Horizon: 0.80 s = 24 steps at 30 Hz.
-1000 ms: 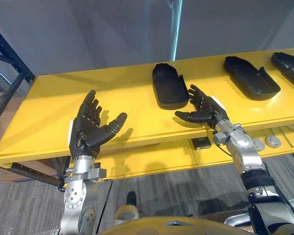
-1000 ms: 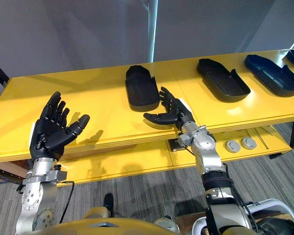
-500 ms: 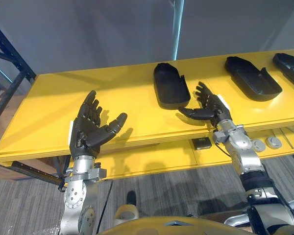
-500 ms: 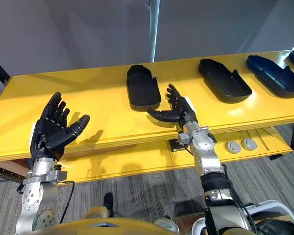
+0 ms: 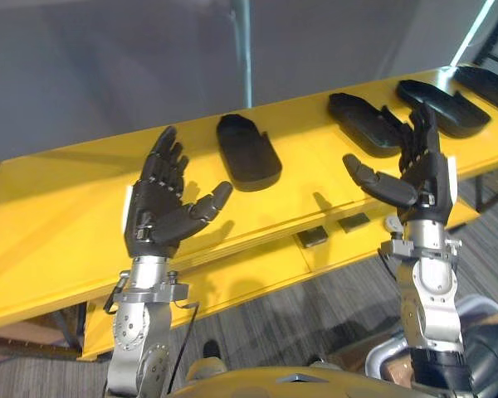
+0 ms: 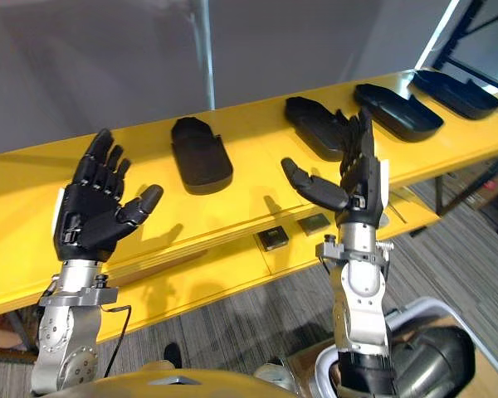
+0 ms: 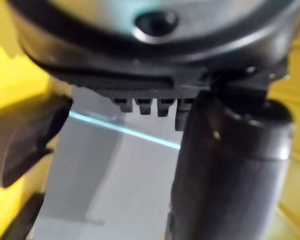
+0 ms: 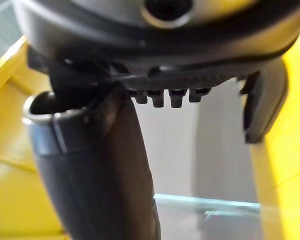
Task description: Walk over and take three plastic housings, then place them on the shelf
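**Both hands empty, housings lying on the shelf**

Four black plastic housings lie in a row on the top board of the yellow shelf (image 5: 66, 191), each apart from the next: first housing (image 5: 247, 152), second housing (image 5: 361, 120), third housing (image 5: 444, 108), fourth housing (image 6: 452, 93) (farthest to the right). None is held.

Left hand (image 5: 159, 211) is raised over the board's front, left of the first housing. Its fingers (image 5: 168, 153) are straight and spread, thumb out, holding nothing.

Right hand (image 5: 422, 178) stands upright in front of the second housing's near end. Its fingers (image 5: 421, 133) are straight, thumb out, also holding nothing.

The lower board (image 5: 257, 274) carries two small dark flat parts (image 5: 313, 236), side by side.
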### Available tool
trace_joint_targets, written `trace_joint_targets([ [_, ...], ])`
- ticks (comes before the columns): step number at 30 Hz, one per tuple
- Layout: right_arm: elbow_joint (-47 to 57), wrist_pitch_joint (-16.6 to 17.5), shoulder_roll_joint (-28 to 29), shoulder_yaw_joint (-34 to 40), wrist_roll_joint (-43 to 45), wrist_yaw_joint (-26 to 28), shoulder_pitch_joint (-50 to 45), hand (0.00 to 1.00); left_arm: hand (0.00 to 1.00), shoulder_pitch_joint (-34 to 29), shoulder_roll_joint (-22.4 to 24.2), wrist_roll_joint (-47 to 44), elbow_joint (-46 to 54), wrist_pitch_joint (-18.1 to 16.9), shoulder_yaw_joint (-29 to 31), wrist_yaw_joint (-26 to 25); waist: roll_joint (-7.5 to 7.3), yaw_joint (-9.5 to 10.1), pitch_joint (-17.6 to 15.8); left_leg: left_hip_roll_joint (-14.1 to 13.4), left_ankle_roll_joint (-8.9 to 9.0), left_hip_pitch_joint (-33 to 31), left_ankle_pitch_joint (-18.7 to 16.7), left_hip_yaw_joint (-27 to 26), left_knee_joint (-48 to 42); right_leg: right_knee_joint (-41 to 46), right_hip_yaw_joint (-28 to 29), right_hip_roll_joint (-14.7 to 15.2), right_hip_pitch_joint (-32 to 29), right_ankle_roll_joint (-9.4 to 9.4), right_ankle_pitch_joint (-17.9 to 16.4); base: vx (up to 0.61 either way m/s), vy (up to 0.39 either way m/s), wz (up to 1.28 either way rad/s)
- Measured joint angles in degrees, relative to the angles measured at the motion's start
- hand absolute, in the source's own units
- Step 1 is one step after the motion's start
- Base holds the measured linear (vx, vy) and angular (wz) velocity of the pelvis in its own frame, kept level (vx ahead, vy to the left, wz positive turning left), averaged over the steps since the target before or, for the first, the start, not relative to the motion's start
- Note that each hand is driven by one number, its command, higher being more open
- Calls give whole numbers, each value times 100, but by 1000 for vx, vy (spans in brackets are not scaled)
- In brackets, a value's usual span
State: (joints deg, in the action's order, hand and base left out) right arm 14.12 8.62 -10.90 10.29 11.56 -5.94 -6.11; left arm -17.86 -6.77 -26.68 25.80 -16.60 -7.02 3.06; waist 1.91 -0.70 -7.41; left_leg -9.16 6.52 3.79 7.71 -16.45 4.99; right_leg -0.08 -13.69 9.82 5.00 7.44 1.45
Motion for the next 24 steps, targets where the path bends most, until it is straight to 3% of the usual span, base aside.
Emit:
trace_joint_targets([
  [3, 267, -340, 14, 49, 18, -78, -689, 100, 100, 56, -5, 2, 56, 0, -328, -3, 0, -217, 1, -44, 42, 210, -91, -539, -18, 4, 527, -48, -173, 10, 101, 40, 16, -88],
  [6, 386, -357, 109, 293, 58, -143, -1292, 100, 100, 112, -34, 47, 56, 0, -448, -319, -2, -444, -1, -123, 131, 504, -257, -1211, -23, -2, 1218, -193, -344, -19, 208, 72, 20, -122],
  [9, 520, -60, 327, 667, 143, -300, -1837, 100, 100, 238, -99, 134, 55, -104, -430, -923, -45, -731, -35, -253, 223, 696, -514, -1744, -255, -97, 1753, -347, -427, -40, 289, 49, -2, -104],
  [12, 752, 385, 509, 964, 478, -286, -2160, 100, 100, 369, -103, 474, 51, -147, -263, -1385, -43, -892, -42, -388, 275, 649, -914, -1914, -705, -96, 1785, -394, -570, -84, 284, 22, -19, -74],
  [15, 874, 628, 508, 970, 784, 41, -2275, 100, 100, 456, -100, 674, 53, -148, -9, -1605, 55, -870, -53, -389, 78, 257, -1496, -943, -1432, -107, 1903, -492, -615, -187, 370, 22, -12, -43],
  [17, 858, 712, 450, 679, 803, 400, -2095, 100, 100, 328, -88, 675, 111, -151, 393, -1611, 166, -593, -142, -364, -257, 3, -1819, 104, -2197, -107, 2181, -615, -607, -193, 359, -3, 46, -63],
  [20, 573, 711, 225, 35, 801, 500, -1360, 100, 100, 51, -32, 666, 232, -189, 897, -1550, 196, -305, -257, -203, -385, -443, -1904, 1254, -3200, -104, 2424, -625, -637, -211, 345, -47, 76, -58],
  [21, 351, 696, 118, -189, 792, 482, -995, 100, 100, -64, 20, 621, 273, -208, 1005, -1479, 194, -172, -261, -127, -436, -525, -1980, 1520, -3359, -97, 2497, -621, -703, -211, 346, -46, 109, -36],
  [24, 100, 634, 87, -444, 675, 284, -511, 100, 100, -81, 110, 454, 354, -250, 1009, -1333, 336, 39, -260, -91, -375, -464, -2309, 1546, -2981, 37, 2411, -583, -886, -155, 403, -38, 157, 6],
])
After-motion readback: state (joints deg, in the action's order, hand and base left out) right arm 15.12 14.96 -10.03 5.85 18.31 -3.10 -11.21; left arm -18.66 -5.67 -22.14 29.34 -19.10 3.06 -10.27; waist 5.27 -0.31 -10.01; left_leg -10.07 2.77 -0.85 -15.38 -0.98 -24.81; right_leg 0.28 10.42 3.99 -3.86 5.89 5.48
